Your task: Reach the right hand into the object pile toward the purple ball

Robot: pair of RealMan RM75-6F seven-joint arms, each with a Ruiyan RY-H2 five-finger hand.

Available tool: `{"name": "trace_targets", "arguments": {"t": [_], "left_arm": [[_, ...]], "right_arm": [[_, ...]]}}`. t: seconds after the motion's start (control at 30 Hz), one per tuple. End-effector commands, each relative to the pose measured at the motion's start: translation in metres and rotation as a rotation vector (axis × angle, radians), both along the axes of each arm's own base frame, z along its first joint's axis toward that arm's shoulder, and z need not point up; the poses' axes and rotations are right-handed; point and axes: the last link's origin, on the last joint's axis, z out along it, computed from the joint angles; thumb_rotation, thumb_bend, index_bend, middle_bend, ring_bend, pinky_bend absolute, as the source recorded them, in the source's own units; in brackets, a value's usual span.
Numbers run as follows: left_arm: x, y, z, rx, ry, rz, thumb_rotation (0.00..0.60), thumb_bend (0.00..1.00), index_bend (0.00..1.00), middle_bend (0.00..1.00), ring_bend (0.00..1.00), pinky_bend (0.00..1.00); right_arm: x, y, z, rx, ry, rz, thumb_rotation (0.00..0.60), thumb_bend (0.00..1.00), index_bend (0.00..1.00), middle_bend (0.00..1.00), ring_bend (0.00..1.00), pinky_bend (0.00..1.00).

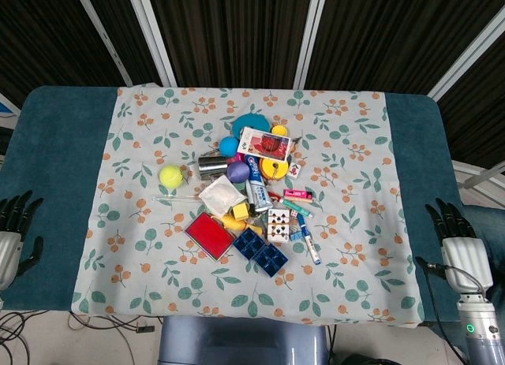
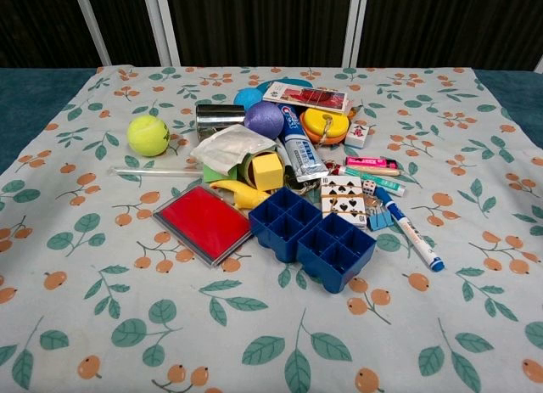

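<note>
The purple ball (image 1: 237,171) (image 2: 264,119) lies in the middle of the object pile, between a metal can (image 1: 211,165) (image 2: 219,118) and a toothpaste tube (image 1: 256,180) (image 2: 297,142). My right hand (image 1: 458,240) hovers at the table's right edge over the teal cloth, fingers spread and empty, far from the pile. At the left edge my left hand (image 1: 14,227) hovers with fingers apart, holding nothing. Neither hand shows in the chest view.
Around the ball lie a blue ball (image 1: 228,146), a tennis ball (image 1: 170,176) (image 2: 148,134), a red pad (image 1: 209,234) (image 2: 204,222), a blue tray (image 1: 261,251) (image 2: 311,238), playing cards (image 1: 278,224), a marker (image 1: 308,242) (image 2: 409,228), a yellow cube (image 2: 267,171) and a box (image 1: 263,143). A floral cloth (image 1: 355,168) covers the table.
</note>
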Motion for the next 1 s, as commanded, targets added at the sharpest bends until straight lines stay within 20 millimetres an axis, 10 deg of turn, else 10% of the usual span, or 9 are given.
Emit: {"name": "trace_targets", "arguments": {"t": [0.03,1.0], "left_arm": [[-0.001,0.0,0.001,0.001,0.002,0.002,0.6,0.52,0.09,0.0,0.0,0.04],[0.0,-0.001,-0.003,-0.015,-0.002,0.011,0.6,0.52,0.09,0.0,0.0,0.04]], "right_arm": [[0.0,0.0,-0.001,0.003,0.002,0.0,0.6,0.13,0.09,0.04,0.0,0.2],[0.003,-0.02,-0.013,0.176,-0.137,-0.017,0.6,0.13,0.09,0.05,0.0,0.2]]}}
